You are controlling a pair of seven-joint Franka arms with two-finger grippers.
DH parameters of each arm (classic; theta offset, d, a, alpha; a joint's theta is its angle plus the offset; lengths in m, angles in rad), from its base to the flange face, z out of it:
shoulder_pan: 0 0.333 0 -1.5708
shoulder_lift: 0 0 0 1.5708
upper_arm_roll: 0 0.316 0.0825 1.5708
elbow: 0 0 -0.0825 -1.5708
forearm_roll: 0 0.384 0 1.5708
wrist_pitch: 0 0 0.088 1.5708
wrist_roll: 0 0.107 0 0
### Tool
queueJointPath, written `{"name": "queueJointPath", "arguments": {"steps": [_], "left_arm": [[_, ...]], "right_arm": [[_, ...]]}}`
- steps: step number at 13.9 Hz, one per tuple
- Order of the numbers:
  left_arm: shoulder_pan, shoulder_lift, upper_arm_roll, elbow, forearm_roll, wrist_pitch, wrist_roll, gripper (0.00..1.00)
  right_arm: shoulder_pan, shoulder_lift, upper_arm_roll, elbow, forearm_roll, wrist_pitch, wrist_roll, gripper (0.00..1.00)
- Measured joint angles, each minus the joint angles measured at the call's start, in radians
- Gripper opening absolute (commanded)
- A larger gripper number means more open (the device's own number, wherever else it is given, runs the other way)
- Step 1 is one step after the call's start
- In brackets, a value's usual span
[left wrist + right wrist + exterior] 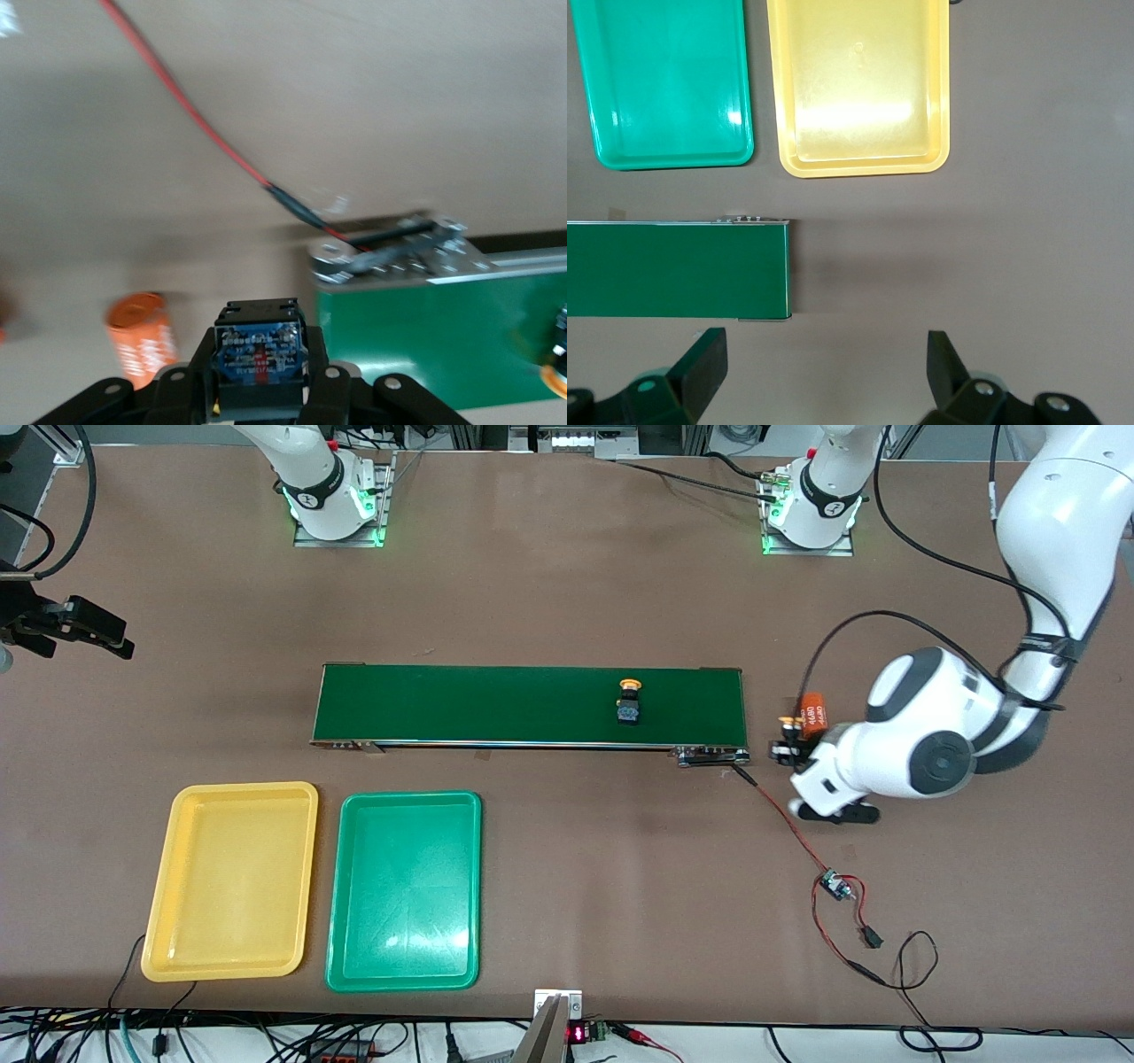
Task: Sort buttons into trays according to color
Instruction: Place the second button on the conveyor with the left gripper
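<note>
Nothing had been sorted yet, by the look of it. Nearest the front camera, at about seven o'clock on the counter, lay two trays side by side, the yellow tray toward the right arm's end and the green tray next to it, both bare.

Farther back ran one dark-green conveyor belt across the middle, carrying one yellow-capped button nearer the left arm's end. Two buttons showed in all: that one, and a second button clenched in the left tool, low over the counter at three o'clock, just off the belt's end; its cap colour could not be told. One orange cylinder lay beside that tool.

The right tool waited at nine o'clock with its fingers spread, grasping nothing. Every placement seemed still ahead.
</note>
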Motion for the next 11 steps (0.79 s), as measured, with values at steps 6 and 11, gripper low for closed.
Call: {"name": "queueJointPath", "arguments": {"steps": [6, 11], "left_arm": [[-0.007, -0.004, -0.053, -0.246, 0.063, 0.275, -0.238, 0.06], [-0.076, -0.008, -0.060, -0.281, 0.219, 0.295, -0.358, 1.00]], "right_arm": [[0.000, 0.034, -0.001, -0.001, 0.000, 0.001, 0.000, 1.00], [-0.006, 0.058, -0.003, -0.001, 0.003, 0.003, 0.000, 1.00]]}}
